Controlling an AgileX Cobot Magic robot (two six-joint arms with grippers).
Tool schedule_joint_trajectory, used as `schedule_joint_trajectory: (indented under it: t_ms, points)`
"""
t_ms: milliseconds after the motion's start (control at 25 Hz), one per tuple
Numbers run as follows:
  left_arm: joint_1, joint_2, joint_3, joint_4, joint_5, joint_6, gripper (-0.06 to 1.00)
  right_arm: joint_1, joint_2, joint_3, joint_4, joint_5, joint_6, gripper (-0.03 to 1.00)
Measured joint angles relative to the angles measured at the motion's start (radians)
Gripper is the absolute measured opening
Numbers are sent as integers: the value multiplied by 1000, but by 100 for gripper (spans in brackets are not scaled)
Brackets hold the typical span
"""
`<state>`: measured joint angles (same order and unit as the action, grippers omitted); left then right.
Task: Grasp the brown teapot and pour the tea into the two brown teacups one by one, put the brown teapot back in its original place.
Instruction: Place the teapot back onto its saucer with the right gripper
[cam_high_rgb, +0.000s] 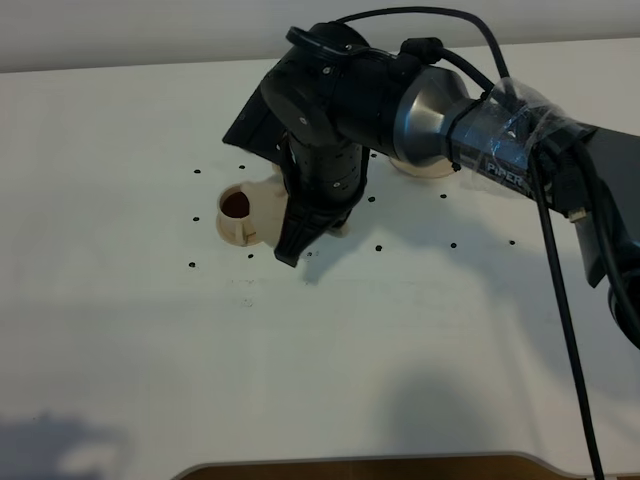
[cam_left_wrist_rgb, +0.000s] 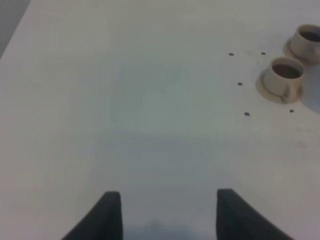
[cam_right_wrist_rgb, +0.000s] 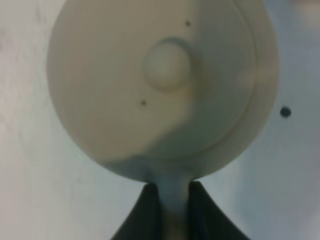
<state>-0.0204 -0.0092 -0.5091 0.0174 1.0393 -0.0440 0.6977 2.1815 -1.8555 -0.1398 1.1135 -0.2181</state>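
Note:
In the right wrist view the brown teapot (cam_right_wrist_rgb: 165, 85) fills the frame from above, its lid knob in the middle. My right gripper (cam_right_wrist_rgb: 172, 212) is shut on its loop handle. In the exterior high view the right arm reaches across the middle, and the gripper (cam_high_rgb: 296, 238) points down beside one brown teacup (cam_high_rgb: 238, 213) holding dark tea; the arm hides almost all of the teapot. The left wrist view shows both teacups on saucers, the near one (cam_left_wrist_rgb: 284, 77) and the far one (cam_left_wrist_rgb: 307, 41), both with dark liquid. My left gripper (cam_left_wrist_rgb: 167, 217) is open and empty over bare table.
The wide round saucer (cam_high_rgb: 425, 168) lies behind the right arm, mostly hidden. Small black dots (cam_high_rgb: 192, 265) mark the white table (cam_high_rgb: 400, 330) around the cups. A dark cable (cam_high_rgb: 560, 300) hangs along the right arm.

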Motion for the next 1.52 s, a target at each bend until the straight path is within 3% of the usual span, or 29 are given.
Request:
schedule_joint_trajectory:
  t_ms: [360,680,1160,1520]
  points:
    - [0,0,0,0,0,0,46,-27,0,118,3,-192,52,11]
    - [0,0,0,0,0,0,46,-55,-53,150,3,-221,59,11]
    - [0,0,0,0,0,0,46,-322,-116,150,3,-230,146,11]
    - [0,0,0,0,0,0,46,-401,-49,151,60,-304,145,11]
